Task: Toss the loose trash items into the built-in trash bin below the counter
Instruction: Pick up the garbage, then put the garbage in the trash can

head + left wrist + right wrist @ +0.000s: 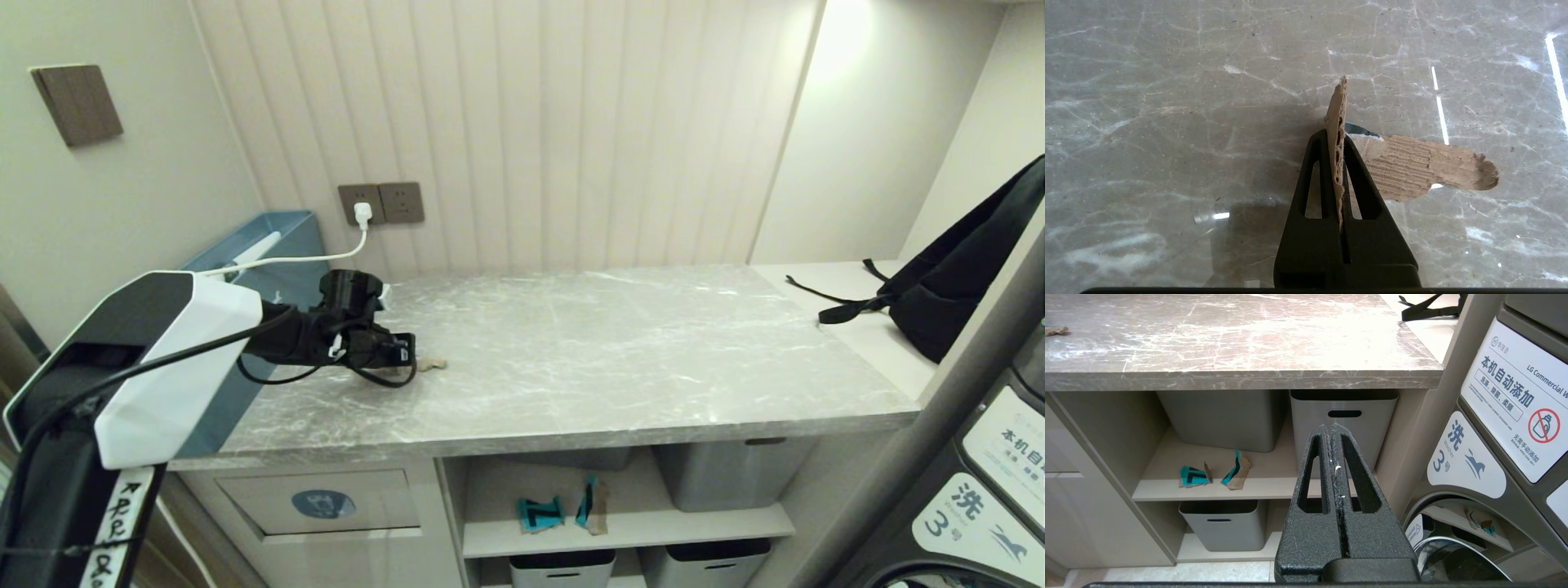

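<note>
Cardboard scrap, brown with some teal on it, sits pinched on edge between my left gripper's fingers, which are pressed together on it; a flap of the same piece lies flat on the counter beside them. From the head view I see that gripper low over the counter's left end, near a blue tub. Two teal-printed scraps rest on the open shelf under the counter, close together. Left of that shelf is the bin flap with its blue sticker. My right gripper hangs in front of the shelves with its fingers together, holding nothing.
</note>
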Controlling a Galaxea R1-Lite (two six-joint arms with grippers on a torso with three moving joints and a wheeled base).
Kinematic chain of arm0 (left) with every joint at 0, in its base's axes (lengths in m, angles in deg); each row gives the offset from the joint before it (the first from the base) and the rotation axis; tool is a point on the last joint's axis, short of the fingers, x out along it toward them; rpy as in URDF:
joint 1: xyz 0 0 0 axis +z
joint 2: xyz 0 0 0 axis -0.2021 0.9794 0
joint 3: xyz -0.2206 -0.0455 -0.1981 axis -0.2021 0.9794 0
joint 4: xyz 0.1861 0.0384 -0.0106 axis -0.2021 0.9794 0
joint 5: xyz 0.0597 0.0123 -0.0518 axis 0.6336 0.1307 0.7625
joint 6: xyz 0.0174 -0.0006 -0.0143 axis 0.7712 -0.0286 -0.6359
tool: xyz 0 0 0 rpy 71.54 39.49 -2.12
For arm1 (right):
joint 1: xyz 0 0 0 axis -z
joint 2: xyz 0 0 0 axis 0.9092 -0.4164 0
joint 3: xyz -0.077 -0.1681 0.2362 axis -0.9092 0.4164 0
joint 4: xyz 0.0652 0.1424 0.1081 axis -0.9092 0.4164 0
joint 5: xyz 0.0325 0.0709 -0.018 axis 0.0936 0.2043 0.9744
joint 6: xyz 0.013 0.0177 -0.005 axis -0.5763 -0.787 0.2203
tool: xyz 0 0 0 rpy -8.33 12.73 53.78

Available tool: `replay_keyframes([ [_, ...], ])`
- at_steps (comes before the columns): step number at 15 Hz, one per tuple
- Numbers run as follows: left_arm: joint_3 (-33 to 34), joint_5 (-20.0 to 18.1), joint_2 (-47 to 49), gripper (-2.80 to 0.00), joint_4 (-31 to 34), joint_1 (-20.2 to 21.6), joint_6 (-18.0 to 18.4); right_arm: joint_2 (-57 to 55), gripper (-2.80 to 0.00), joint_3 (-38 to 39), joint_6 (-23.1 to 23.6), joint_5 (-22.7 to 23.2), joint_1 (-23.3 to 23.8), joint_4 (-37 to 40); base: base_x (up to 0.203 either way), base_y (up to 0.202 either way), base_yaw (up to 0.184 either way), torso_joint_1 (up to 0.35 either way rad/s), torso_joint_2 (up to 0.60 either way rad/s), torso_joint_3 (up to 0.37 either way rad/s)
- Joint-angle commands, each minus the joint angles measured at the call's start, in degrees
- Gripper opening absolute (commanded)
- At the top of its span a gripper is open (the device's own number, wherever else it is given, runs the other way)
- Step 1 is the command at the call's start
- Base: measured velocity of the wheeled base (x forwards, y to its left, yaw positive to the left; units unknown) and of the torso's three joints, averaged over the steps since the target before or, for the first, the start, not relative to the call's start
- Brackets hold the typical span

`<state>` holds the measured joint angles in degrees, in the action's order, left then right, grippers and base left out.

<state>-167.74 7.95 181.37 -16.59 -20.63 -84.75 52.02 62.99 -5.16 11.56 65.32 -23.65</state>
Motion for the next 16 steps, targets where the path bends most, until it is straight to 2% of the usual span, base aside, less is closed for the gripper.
replay_keyframes([
  [1, 0.1, 0.0, -0.8, -2.80, 0.1, 0.0, 0.0, 0.0, -2.80, 0.0, 0.0, 0.0, 0.0, 0.0, 0.000, 0.000, 0.000, 0.000, 0.00, 0.000],
  [4, 3.4, -0.2, -4.3, -2.80, 0.5, 0.0, -0.2, 0.0, -2.80, 0.0, 0.0, 0.0, 0.0, 0.0, 0.000, 0.000, 0.000, 0.000, 0.00, 0.000],
  [8, 17.0, -2.2, -16.3, -2.80, -0.1, 0.1, -0.7, -0.1, -2.80, 0.0, 0.0, 0.0, 0.0, 0.0, 0.000, 0.000, 0.000, 0.000, 0.00, 0.000],
  [16, 46.6, -3.2, -60.9, -2.80, -1.7, 0.4, -3.8, -0.1, -2.80, 0.0, 0.1, 0.2, 0.0, 0.0, 0.000, 0.000, 0.000, 0.000, 0.00, 0.000],
])
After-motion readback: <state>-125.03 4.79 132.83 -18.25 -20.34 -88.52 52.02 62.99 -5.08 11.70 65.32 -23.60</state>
